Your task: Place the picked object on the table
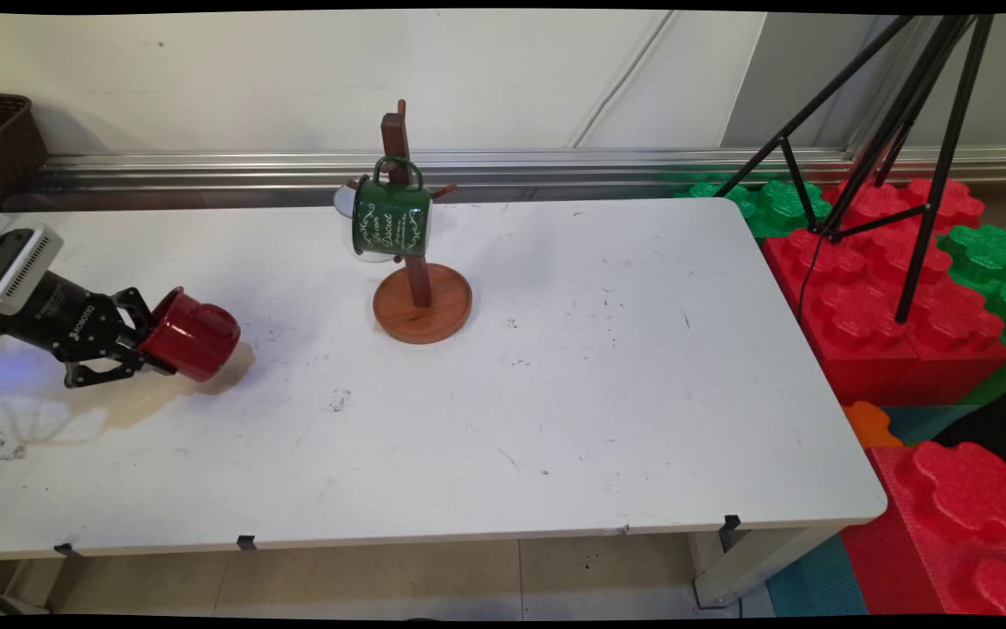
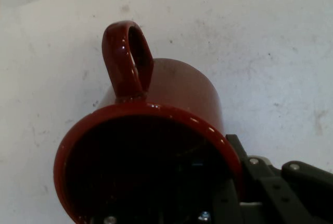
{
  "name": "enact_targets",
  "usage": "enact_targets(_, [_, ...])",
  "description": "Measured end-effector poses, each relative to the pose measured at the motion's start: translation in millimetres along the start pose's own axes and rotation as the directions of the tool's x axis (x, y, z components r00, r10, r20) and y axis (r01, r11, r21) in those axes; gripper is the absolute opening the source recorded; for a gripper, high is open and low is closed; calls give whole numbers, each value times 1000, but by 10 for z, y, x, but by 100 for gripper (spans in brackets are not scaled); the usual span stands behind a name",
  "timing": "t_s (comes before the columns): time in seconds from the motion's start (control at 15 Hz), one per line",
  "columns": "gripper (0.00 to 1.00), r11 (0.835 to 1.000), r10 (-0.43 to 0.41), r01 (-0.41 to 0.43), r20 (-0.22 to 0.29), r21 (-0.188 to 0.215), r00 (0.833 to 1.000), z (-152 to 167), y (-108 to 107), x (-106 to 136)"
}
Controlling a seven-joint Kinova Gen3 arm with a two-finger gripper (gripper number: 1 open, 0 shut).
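— Red mug (image 1: 193, 334), where is it sitting?
— It is lying tilted at the worktop's (image 1: 555, 393) left side, the claw (image 1: 143, 342) gripping its rim.
— Anything nearby?
— A green mug (image 1: 391, 218) is hanging on a wooden stand (image 1: 422, 301) well apart.

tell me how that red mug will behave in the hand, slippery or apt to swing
The red mug looks glossy, with sharp highlights on its rim, so it is probably slippery. The hand grips it at the rim with one finger inside, mug tilted, so it may pivot. It looks hard and rigid, likely ceramic, so a drop onto the table could chip it.
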Motion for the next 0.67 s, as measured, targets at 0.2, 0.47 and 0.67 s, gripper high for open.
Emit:
enact_targets(0.2, [0, 1000, 9, -9, 7, -6, 1000, 40, -3, 17])
enact_targets(0.47, [0, 1000, 17, -17, 10, -8, 1000, 82, -17, 42])
enact_targets(0.67, [0, 1000, 21, -21, 12, -9, 1000, 108, -26, 57])
